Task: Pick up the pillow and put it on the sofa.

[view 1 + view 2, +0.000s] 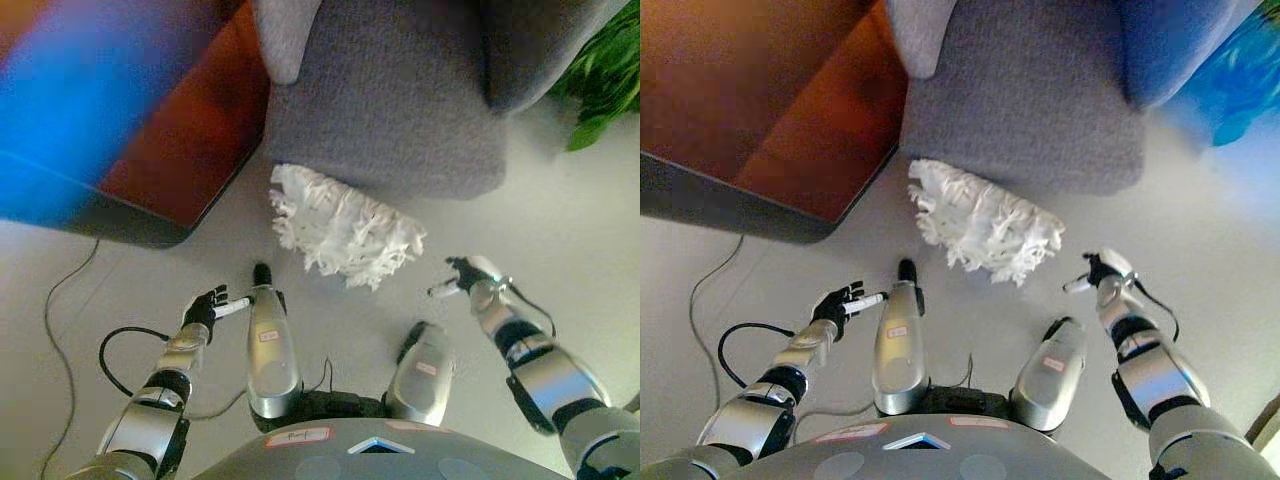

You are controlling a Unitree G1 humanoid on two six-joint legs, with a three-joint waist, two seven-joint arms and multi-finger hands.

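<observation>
Down on the pale floor [560, 220], the pillow [345, 225], a white, shaggy, tufted thing, lay just in front of the grey sofa [385, 95], its far left end close against the base of the seat and its near right end angled out toward the robot. It rested on the floor only, not on the sofa cushion. The left robot hand [212, 306] hovered low at the near left, well apart from the pillow, its dark fingers loosely spread and one white-tipped finger pointing right; it held nothing. The right robot hand [467, 278] hung at the near right, near the pillow's right end but not touching it, fingers relaxed and partly extended toward the left, also empty. The pillow sat between the two hands and farther from the robot than either. To the far left stood a low piece of furniture with a reddish-brown top [790, 110] and a dark edge, its corner reaching close to the sofa's left side. A thin grey cord [62, 300] trailed across the floor on the left. At the far right corner, green leaves of a plant [600, 85] showed beside the sofa's right arm. The sofa's seat was bare grey fabric, with its armrests rising at the far left and right.
</observation>
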